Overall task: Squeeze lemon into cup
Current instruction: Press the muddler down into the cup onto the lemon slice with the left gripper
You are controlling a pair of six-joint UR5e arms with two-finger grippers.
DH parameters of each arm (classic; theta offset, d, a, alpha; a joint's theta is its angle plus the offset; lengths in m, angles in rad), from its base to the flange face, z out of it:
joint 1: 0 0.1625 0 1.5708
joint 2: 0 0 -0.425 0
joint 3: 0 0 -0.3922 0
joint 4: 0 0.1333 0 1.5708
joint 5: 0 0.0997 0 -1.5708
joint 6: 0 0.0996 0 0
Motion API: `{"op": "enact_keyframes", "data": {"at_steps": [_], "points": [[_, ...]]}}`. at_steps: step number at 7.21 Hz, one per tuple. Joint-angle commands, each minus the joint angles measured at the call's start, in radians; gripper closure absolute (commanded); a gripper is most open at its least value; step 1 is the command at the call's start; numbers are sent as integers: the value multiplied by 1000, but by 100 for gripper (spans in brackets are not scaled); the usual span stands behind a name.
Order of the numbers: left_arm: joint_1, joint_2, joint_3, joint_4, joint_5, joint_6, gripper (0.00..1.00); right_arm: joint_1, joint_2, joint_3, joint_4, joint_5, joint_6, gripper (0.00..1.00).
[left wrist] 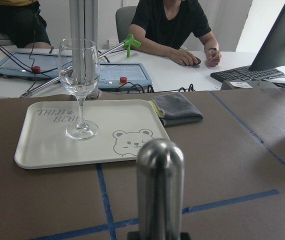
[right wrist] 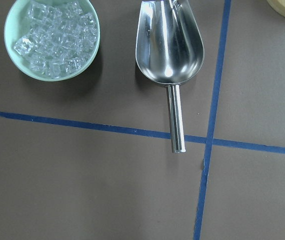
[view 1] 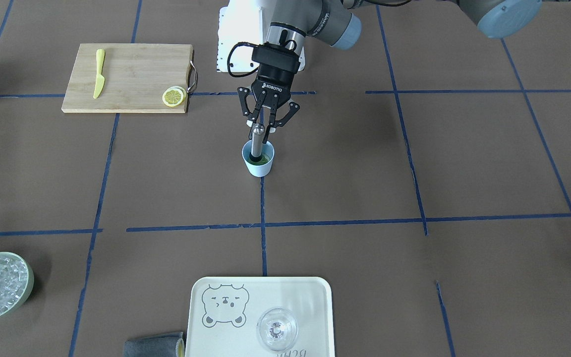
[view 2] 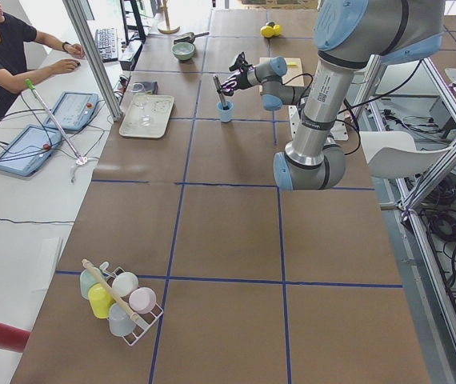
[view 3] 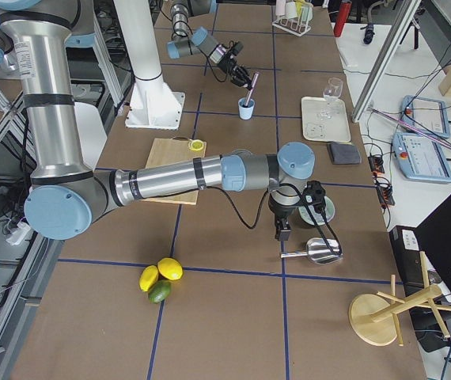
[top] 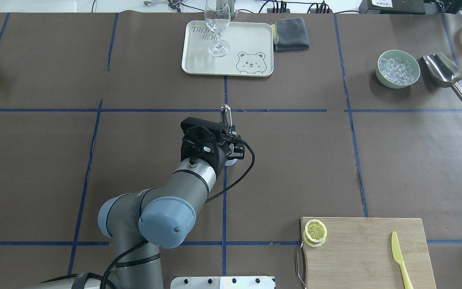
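"ROBOTIQ" stands in white on the left gripper's (view 1: 264, 128) black body. The cream tray (left wrist: 47, 146) reads "TAIJI BEA", its end hidden behind the glass (left wrist: 80, 85).

My left arm (top: 193, 178) is made of round silver tubes. The joints are dark grey, with smooth light-blue caps (top: 167, 220), and one cap has a tiny dark dot on it. The left gripper (view 1: 264, 128) is black. Its thin black fingers (view 1: 244, 101) look like little frames, and the white word ROBOTIQ is printed on it. A black cable (top: 237, 182) loops from it back to the arm. My right arm (view 3: 170, 178) looks the same, with long silver tubes, blue caps and a black cable by the wrist. A white sticker (view 3: 26, 55) with small print sits on one tube.
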Motion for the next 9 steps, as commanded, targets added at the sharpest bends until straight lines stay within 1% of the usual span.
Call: {"op": "enact_keyframes", "data": {"at_steps": [1,2,4,6,7,8,9], "points": [[2,0,-6,0,-1,6,100,0,0,2,0,0,1,0],[0,3,-19,0,-2,15,100,0,0,0,0,0,2,0],[-14,6,-88,-44,-5,115,100,5,-4,2,-1,-3,3,0],[-43,17,-172,-37,-52,123,100,12,-9,2,0,-11,11,0],[-85,46,-214,-34,-112,124,100,12,-11,2,2,-14,2,0],[-139,99,-231,-34,-243,124,100,12,-11,0,2,-14,3,0],[-226,142,-242,-34,-405,124,100,12,-12,-5,2,-15,5,0]]}}
